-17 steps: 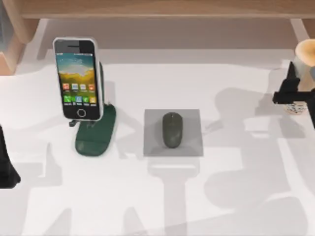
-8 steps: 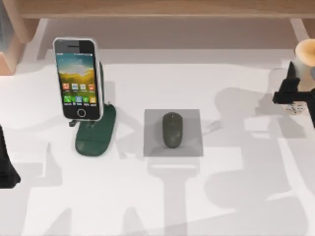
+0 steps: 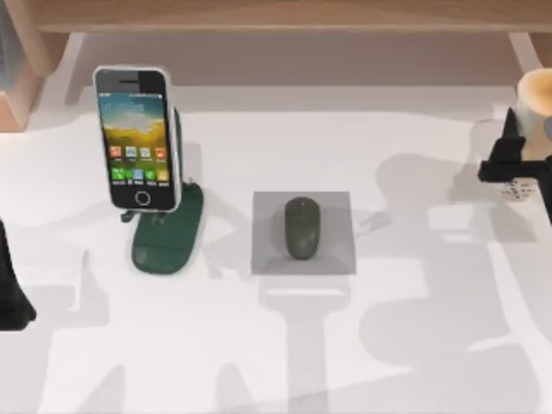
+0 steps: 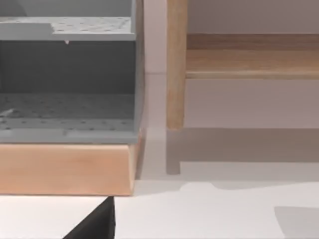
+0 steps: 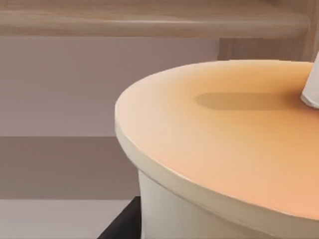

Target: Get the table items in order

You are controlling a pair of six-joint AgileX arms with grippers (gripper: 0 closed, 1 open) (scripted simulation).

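Observation:
The smartphone stands upright in a dark green stand at the left of the table. At the centre, the dark grey mouse lies on a grey pad. The tall tan cup is at the far right edge, and its speckled base shows below my right gripper, which is shut on the cup at mid-height. The right wrist view looks across the cup's flat top, with a dark finger against its wall. My left arm is parked at the left edge.
A wooden shelf runs along the back. A wooden-framed grey rack stands at the back left corner, beside a wooden post. White tabletop lies open in front of the pad.
The cup and my right gripper have shifted very slightly, and the speckled base looks a little different. The phone, the mouse and the left arm have not moved.

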